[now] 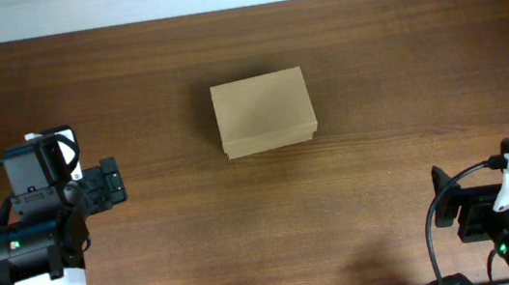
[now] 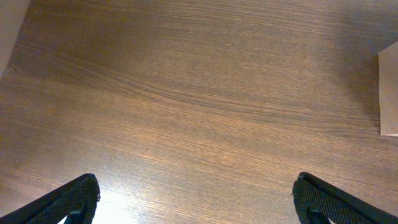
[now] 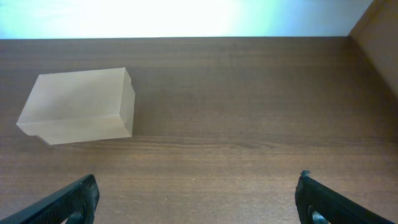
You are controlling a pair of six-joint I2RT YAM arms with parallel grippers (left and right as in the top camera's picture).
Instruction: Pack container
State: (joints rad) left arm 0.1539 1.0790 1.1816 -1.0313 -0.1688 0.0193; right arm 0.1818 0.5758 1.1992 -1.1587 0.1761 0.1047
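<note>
The container (image 1: 263,111) is a plain tan cardboard box with its lid shut, sitting at the middle of the wooden table. It also shows in the right wrist view (image 3: 79,104) at the left, and its edge shows at the right border of the left wrist view (image 2: 389,90). My left gripper (image 1: 109,183) is open and empty at the table's left, well apart from the box; its fingertips frame bare wood in the left wrist view (image 2: 196,199). My right gripper (image 1: 449,204) is open and empty at the front right, also over bare wood in its wrist view (image 3: 198,199).
The dark wooden table (image 1: 372,70) ends at a pale wall along the back edge. No tape rolls or other loose objects are in view.
</note>
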